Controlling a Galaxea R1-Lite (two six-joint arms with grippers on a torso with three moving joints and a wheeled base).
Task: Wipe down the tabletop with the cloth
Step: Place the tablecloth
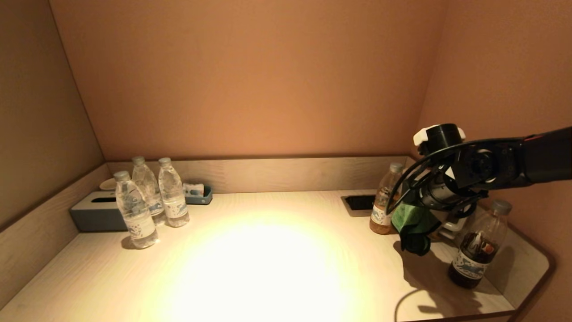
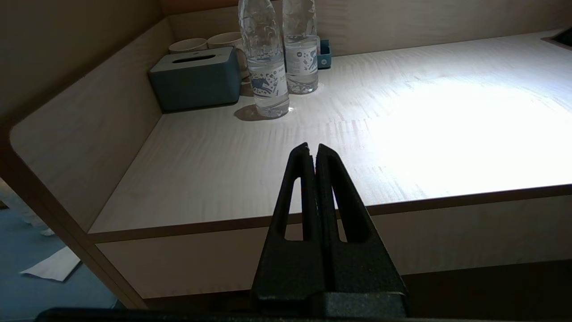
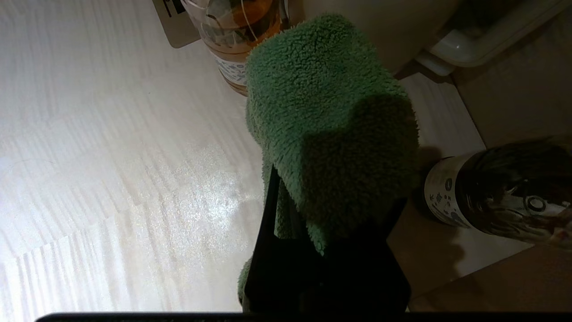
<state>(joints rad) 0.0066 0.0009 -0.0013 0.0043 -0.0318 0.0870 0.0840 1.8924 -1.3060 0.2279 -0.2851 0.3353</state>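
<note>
Starting at the far left of my head feed, I have a blue tissue box (image 1: 96, 214) against the wall with 3 clear water bottles (image 1: 149, 201) standing just in front of and beside it, and a small blue tray (image 1: 199, 194) by the back ledge. My left gripper (image 2: 313, 150) sits off the near left edge of the tabletop (image 1: 268, 250), fingers pressed together on nothing, parked (it doesn't show in the head feed at all). The broad lit middle of the tabletop is bare, with a dark recessed socket (image 1: 359, 202) toward the back right. Further right stands an amber drink bottle (image 1: 385, 199), then my right gripper (image 3: 330, 232), clamped on the green cloth (image 1: 413, 223), which hangs bunched from the fingers just above the surface and, I judge, isn't touching it. A dark drink bottle (image 1: 478, 246) stands just to the right of it and a white kettle stands behind. What matters for the coming stroke: the open surface lies to the left of the cloth, with a bottle close on each flank, so I'd lower the right arm and sweep leftward, being the only arm near.
</note>
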